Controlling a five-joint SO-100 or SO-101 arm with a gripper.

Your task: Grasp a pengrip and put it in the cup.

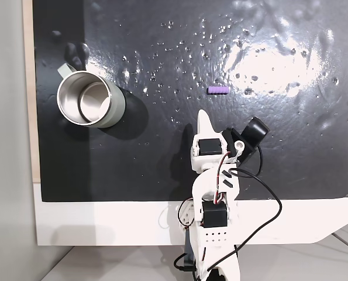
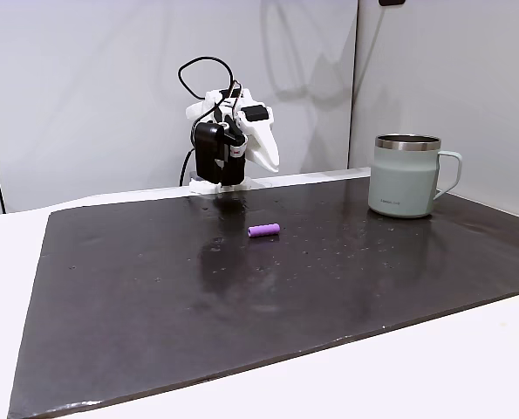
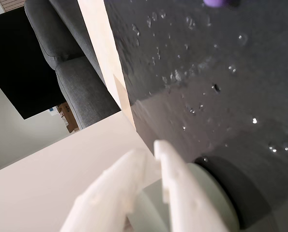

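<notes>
The purple pengrip (image 1: pixel 217 90) lies flat on the black mat, a short way beyond my gripper (image 1: pixel 203 117) and slightly to its right in a fixed view. In the other fixed view the pengrip (image 2: pixel 263 230) rests in front of the folded white arm, whose gripper (image 2: pixel 269 161) points mostly forward above the mat's back edge. The sage-green mug (image 1: pixel 90 102) stands upright at the mat's left, steel inside showing; from the side the mug (image 2: pixel 406 175) stands at the right, handle outward. In the wrist view the gripper (image 3: pixel 148 150) is shut and empty, the mug (image 3: pixel 210 193) behind it, the pengrip (image 3: pixel 215 2) at the top edge.
The black mat (image 1: pixel 162 164) is glossy and dotted with small bubbles or droplets. It lies on a white table (image 1: pixel 103 225) with a pale wooden strip along one side. Black cables (image 1: pixel 267 205) loop beside the arm's base. A grey sofa (image 3: pixel 61 63) stands beyond the table.
</notes>
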